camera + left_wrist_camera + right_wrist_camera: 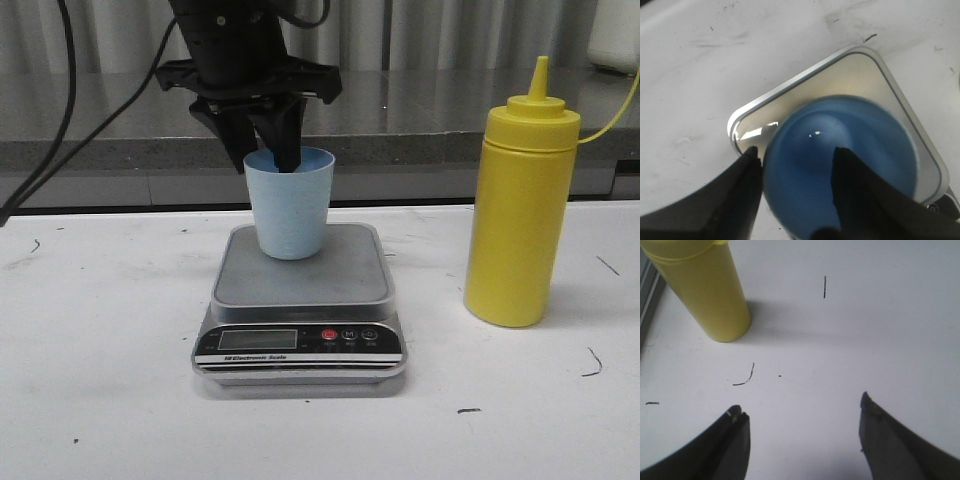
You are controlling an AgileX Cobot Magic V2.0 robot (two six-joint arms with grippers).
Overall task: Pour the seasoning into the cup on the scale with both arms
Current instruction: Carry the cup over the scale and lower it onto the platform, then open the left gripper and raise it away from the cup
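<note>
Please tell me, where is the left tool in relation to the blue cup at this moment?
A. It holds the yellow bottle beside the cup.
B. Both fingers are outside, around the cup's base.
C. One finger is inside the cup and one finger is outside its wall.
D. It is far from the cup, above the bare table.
C: in the left wrist view the left tool straddles the rim of the cup, one finger inside and the other outside.

White table [100, 400] with dark scuff marks [592, 365]; grey ledge [90, 120] behind; black cable [45, 160].
</note>
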